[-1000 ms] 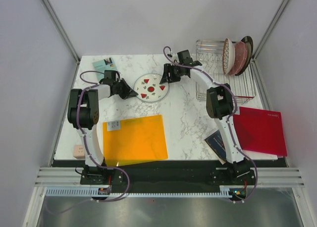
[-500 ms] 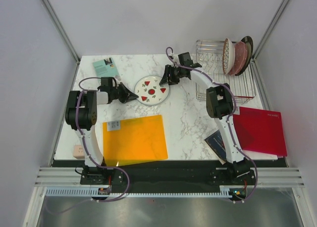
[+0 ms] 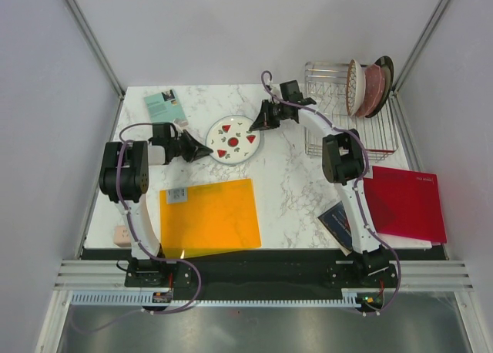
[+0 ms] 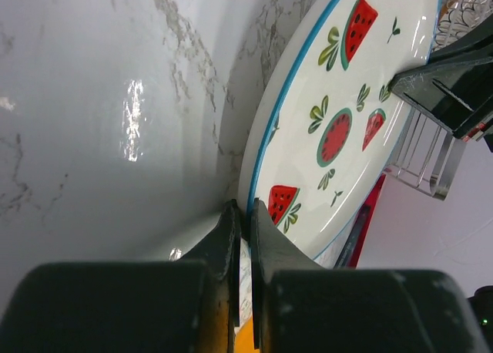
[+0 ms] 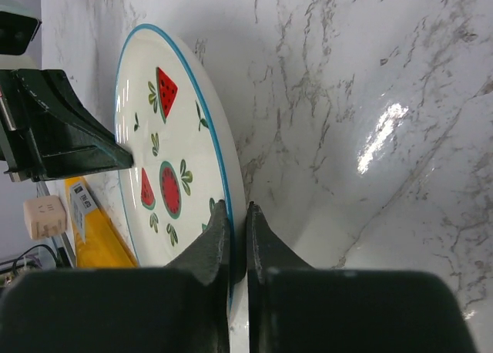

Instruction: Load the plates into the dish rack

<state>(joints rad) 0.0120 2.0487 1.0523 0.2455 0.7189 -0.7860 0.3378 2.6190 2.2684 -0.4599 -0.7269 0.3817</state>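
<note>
A white plate with red watermelon shapes and a blue rim [image 3: 235,139] [image 4: 347,114] [image 5: 166,152] sits mid-table, held from both sides. My left gripper [image 3: 206,149] [image 4: 245,206] is shut on its left rim. Opposite it, my right gripper [image 3: 259,124] [image 5: 237,206] is shut on the right rim. The silver wire dish rack [image 3: 339,133] stands at the back right. Three plates stand on edge in it: a white patterned one [image 3: 355,87], a pink one [image 3: 373,87] and a dark-rimmed one [image 3: 384,66].
A flat orange sheet [image 3: 209,216] lies near the front left and a flat red sheet [image 3: 404,203] at the right. A teal card [image 3: 163,102] is at the back left, a dark booklet [image 3: 337,218] by the right arm, a small beige block [image 3: 120,233] at the front left edge.
My right gripper's jaws have closed on the plate's right rim. The left arm has drawn back a little to the left, still gripping the left rim.
</note>
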